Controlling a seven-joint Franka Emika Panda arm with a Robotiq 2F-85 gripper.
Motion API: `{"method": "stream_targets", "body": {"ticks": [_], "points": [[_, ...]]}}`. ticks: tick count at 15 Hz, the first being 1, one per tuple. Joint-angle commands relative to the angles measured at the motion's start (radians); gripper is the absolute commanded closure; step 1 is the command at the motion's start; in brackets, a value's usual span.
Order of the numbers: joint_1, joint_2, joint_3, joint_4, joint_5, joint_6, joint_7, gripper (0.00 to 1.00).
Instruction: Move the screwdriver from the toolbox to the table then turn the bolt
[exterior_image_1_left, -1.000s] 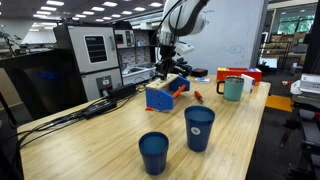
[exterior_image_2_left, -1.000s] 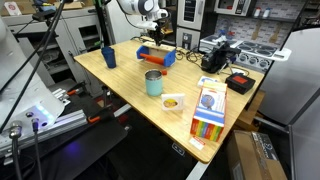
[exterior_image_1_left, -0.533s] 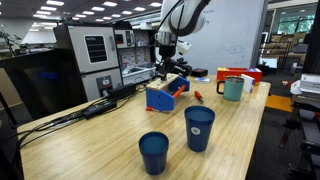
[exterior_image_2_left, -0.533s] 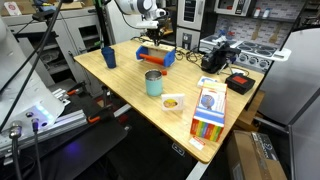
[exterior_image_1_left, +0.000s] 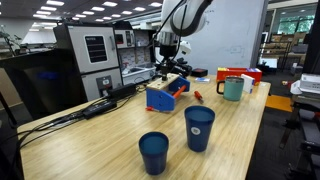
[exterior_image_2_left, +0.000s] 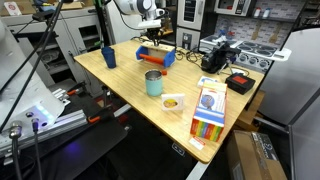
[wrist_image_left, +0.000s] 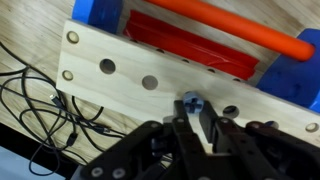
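Observation:
The blue toolbox (exterior_image_1_left: 165, 94) with an orange-red handle stands at the back of the light-wood table (exterior_image_1_left: 100, 140); it also shows in an exterior view (exterior_image_2_left: 155, 56). The red-handled screwdriver (exterior_image_1_left: 197, 96) lies on the table just beside the toolbox. In the wrist view a wooden strip with holes (wrist_image_left: 120, 72) runs along the toolbox, and a blue cross-head bolt (wrist_image_left: 190, 101) sits in it. My gripper (wrist_image_left: 191, 110) reaches down from above, its fingers closed around the bolt; it is also seen in an exterior view (exterior_image_1_left: 166, 68).
Two dark blue cups (exterior_image_1_left: 154, 152) (exterior_image_1_left: 199, 128) stand near the front edge. A teal mug (exterior_image_1_left: 233, 89) and a flat red box (exterior_image_1_left: 250, 73) are beyond the screwdriver. Black cables (wrist_image_left: 40, 110) lie beside the toolbox. A colourful box (exterior_image_2_left: 209, 110) lies at the far end.

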Motion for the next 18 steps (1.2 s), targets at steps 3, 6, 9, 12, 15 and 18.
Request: {"method": "stream_targets", "body": {"ticks": [3,6,9,12,15,18], "points": [[-0.041,-0.021,0.039,-0.032,-0.049,0.047,-0.122,0.95],[-0.056,-0.019,0.057,-0.033,-0.061,0.059,-0.178,0.95],[-0.079,-0.018,0.082,-0.036,-0.059,0.069,-0.242,0.95],[-0.096,-0.017,0.101,-0.038,-0.054,0.078,-0.308,0.95],[-0.114,-0.015,0.119,-0.035,-0.064,0.066,-0.427,0.95],[-0.122,-0.013,0.124,-0.03,-0.089,0.056,-0.576,0.95]]}}
